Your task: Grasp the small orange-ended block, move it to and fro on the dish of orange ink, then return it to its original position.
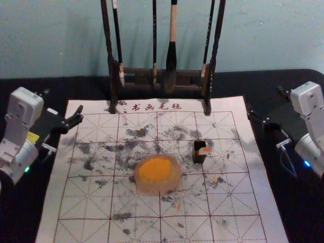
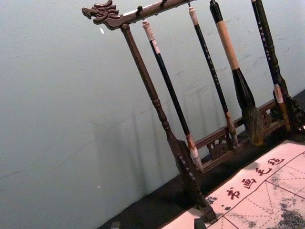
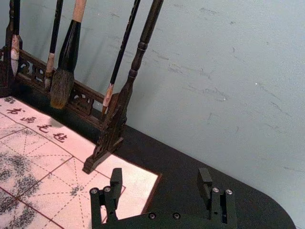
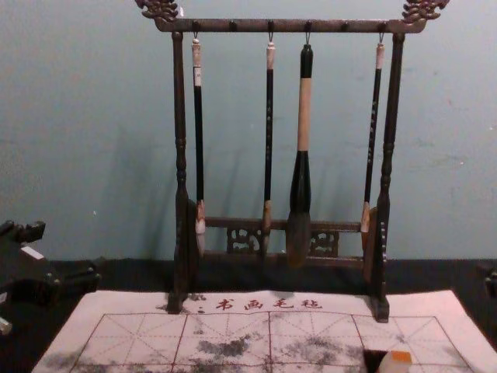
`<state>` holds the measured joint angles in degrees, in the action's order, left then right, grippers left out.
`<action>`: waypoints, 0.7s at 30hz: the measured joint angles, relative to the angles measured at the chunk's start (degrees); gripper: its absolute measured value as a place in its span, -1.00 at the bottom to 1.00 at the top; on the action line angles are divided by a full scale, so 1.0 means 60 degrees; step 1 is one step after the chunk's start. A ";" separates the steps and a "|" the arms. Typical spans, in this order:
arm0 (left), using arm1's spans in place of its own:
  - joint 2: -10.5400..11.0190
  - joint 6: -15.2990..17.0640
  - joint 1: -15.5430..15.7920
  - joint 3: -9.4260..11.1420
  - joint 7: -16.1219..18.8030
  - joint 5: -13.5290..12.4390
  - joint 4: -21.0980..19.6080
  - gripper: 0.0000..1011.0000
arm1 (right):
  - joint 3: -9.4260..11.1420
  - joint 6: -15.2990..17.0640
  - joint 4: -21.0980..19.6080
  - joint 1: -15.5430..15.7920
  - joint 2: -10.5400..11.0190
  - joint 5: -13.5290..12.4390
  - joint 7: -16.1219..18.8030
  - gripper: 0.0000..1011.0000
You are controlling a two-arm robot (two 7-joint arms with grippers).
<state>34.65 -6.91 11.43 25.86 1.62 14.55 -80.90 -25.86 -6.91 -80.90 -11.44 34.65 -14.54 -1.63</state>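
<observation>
Jaws wide apart and empty, the black left gripper (image 1: 64, 100) is left of the round, orange-inked dish (image 1: 147, 190), the black right gripper (image 1: 264, 98) right. The small white, orange-ended block (image 1: 204, 151) touches a dark box (image 1: 199, 158), right of the dish.

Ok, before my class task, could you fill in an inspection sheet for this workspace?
Surface: gridded calligraphy mat on black table; dark smudges, orange specks.
Job's things: dish of orange ink; small orange-ended block, right of it and slightly farther back, at a dark block; in it or against it, cannot tell.
Clutter: nothing seen.
Grippers: left gripper open at mat's left edge; right gripper open at its right edge.
Cables: thin loop by right wrist.
Surroundings: brush rack, four hanging brushes, wall.
</observation>
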 joint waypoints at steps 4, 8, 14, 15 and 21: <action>0.0000 0.0000 0.0000 0.0000 0.0000 0.0000 0.0000 0.98 | 0.0000 0.0000 0.0000 0.0000 0.0000 0.0000 0.0001 0.98; 0.0000 0.0000 -0.0001 0.0000 0.0000 0.0000 0.0000 0.98 | 0.0000 0.0000 0.0000 0.0000 0.0000 0.0000 0.0001 0.98; 0.0000 0.0000 -0.0001 0.0000 0.0000 0.0000 0.0000 0.98 | 0.0000 0.0000 0.0000 0.0000 0.0000 -0.0001 0.0000 0.98; 0.0000 0.0000 0.0000 0.0000 0.0000 0.0000 0.0000 0.98 | 0.0000 0.0000 0.0000 0.0000 0.0000 0.0000 0.0001 0.98; 0.0000 0.0000 -0.0001 0.0000 0.0000 0.0000 0.0000 0.98 | 0.0000 -0.0001 0.0000 0.0000 0.0000 0.0000 0.0001 0.98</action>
<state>34.65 -6.91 11.43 25.86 1.62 14.55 -80.90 -25.86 -6.91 -80.90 -11.43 34.65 -14.55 -1.62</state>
